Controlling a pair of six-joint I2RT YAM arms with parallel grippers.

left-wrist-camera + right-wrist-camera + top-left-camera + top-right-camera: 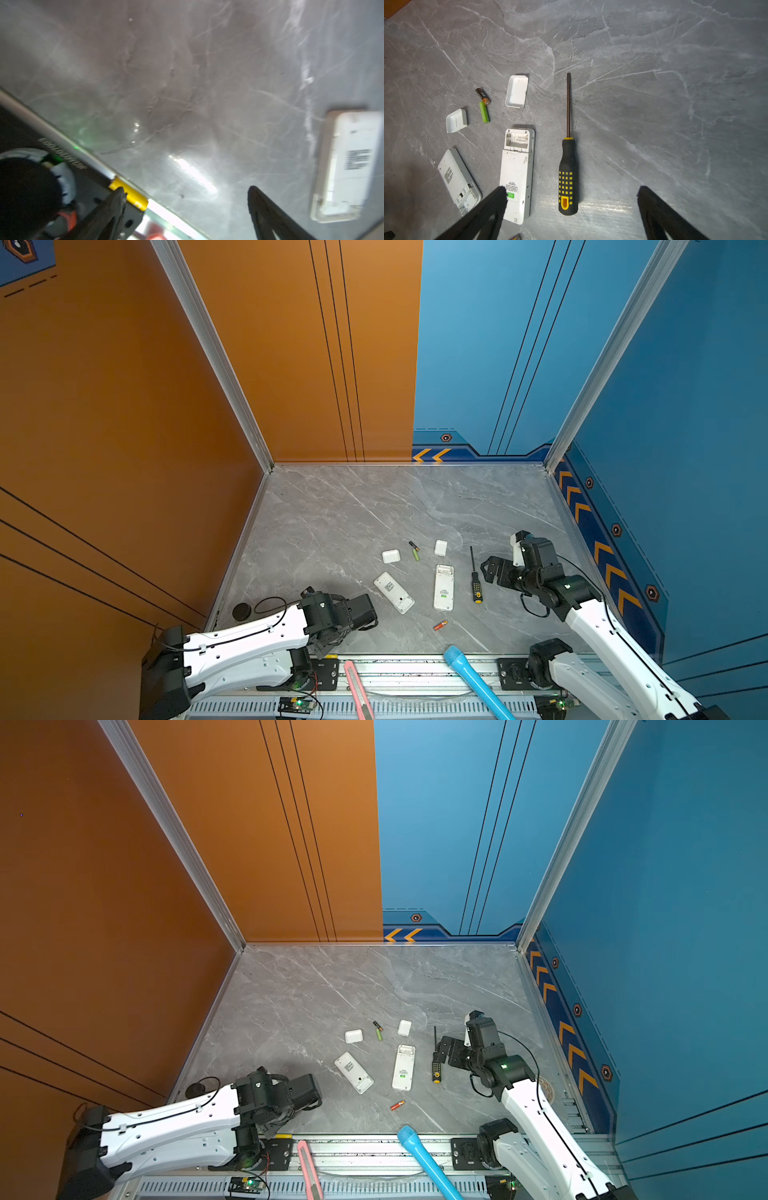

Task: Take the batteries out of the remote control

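Note:
Two white remote controls (444, 587) (394, 592) lie back up on the marble table, their battery bays uncovered. A green battery (484, 112) and a black-and-copper one (482, 96) lie behind them. A red-orange battery (440, 625) lies nearer the front. A yellow part (128, 194) rests on the table's front rim, right beside one fingertip of my left gripper (186, 192), which is open with nothing between its fingers. My right gripper (572, 193) hangs open above the end of the screwdriver handle, right of the upright remote (517, 172).
A black-and-yellow screwdriver (476, 578) lies right of the remotes. Two white battery covers (390, 556) (440, 548) lie at the back. A blue cylinder (473, 680) and a pink cutter (356, 686) rest on the front rail. Walls close in three sides.

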